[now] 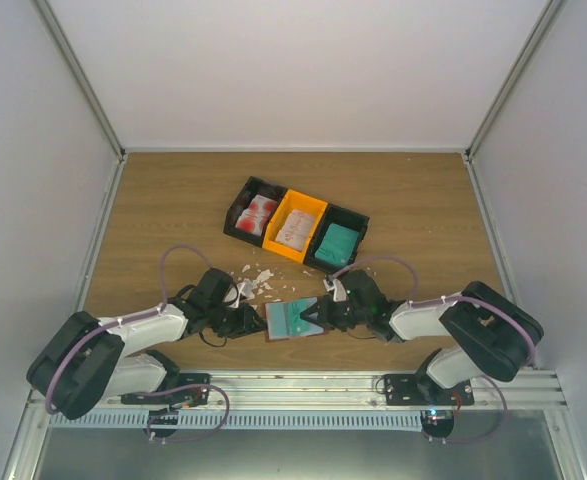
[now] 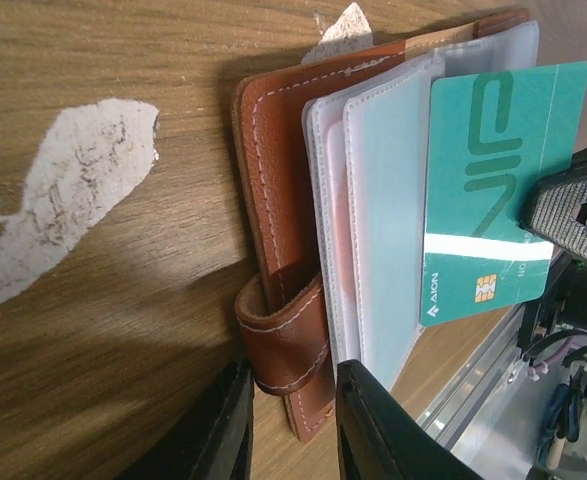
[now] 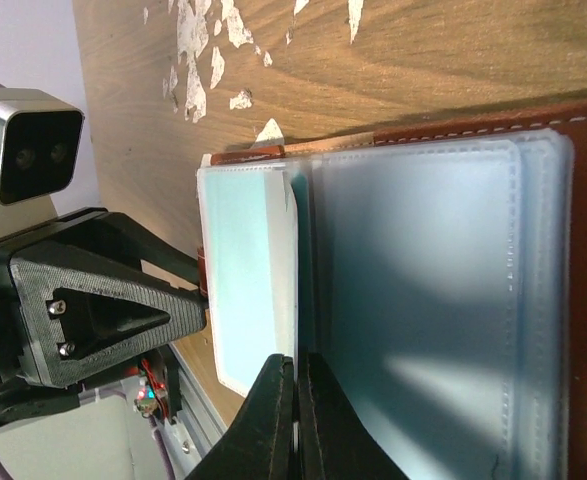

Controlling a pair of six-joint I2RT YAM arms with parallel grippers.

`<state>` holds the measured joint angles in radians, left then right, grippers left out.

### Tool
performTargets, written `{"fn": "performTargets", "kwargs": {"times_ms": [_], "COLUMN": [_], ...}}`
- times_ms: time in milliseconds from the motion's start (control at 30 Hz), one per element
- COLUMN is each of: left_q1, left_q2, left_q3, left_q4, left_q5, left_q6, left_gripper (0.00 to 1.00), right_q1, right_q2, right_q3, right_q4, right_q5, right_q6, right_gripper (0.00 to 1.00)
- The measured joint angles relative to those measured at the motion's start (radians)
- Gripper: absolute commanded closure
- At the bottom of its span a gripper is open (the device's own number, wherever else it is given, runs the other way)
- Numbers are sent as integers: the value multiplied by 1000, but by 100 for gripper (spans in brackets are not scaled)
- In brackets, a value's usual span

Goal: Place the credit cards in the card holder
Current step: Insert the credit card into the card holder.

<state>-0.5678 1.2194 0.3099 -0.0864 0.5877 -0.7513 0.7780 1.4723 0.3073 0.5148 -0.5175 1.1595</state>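
Note:
The brown leather card holder lies open between my two grippers, its clear sleeves fanned out. A teal credit card rests across the sleeves; I cannot tell whether it sits inside a pocket. My right gripper is shut on that card's edge. My left gripper is part open at the holder's leather strap loop, not yet closed on it. More credit cards lie in trays behind: white with red blotches, pinkish-beige and teal.
The row of black and orange trays sits mid-table, behind the holder. Small white scraps are scattered between the trays and the holder; one larger white patch lies left of the holder. A metal rail runs along the near edge.

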Motion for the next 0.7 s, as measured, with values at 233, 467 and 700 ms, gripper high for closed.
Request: {"fn": "performTargets", "kwargs": {"times_ms": [233,467,700], "left_q1": [0,0,0], "left_q2": [0,8,20], "left_q3": [0,0,0], "left_q4": [-3,3,17], "left_q5": [-5,0,13], "left_q6": [0,0,-1], "left_gripper": [76,76,76], "right_q1": [-48,-61,-61], "right_q2": [-79,-45,26], "right_q3": [13,48,78], "right_q4": [-126,-161,-159], "right_q5": [-11,-71,-120], "right_q6": [-67,-127,-143], "right_gripper": [99,100,100]}}
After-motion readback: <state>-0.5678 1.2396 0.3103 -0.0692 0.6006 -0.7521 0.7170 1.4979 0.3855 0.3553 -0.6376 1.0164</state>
